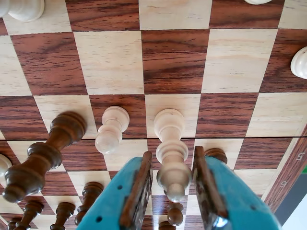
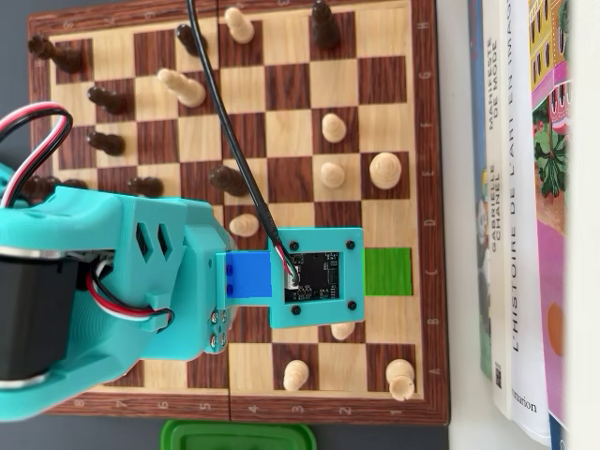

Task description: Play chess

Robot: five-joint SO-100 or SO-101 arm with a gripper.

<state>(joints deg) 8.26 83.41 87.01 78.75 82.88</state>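
On the wooden chessboard (image 1: 172, 62), a tall light piece (image 1: 171, 153) stands upright on a light square. In the wrist view my gripper (image 1: 172, 154) has its teal fingers on either side of the piece's upper half. Narrow gaps show on both sides, the right one very thin, so the gripper is open. A light pawn (image 1: 111, 130) stands one square to the left, and a tall dark piece (image 1: 43, 155) further left. In the overhead view the arm's camera board (image 2: 314, 277) hides the gripper and the straddled piece. One board square is bright green (image 2: 387, 272), right of the arm.
Dark pawns (image 1: 91, 194) crowd the lower left of the wrist view, and a dark piece (image 1: 216, 154) sits behind the right finger. Light pieces (image 2: 333, 127) dot the board's right half overhead. Books (image 2: 525, 187) lie along the right edge and a green lid (image 2: 239, 436) below the board.
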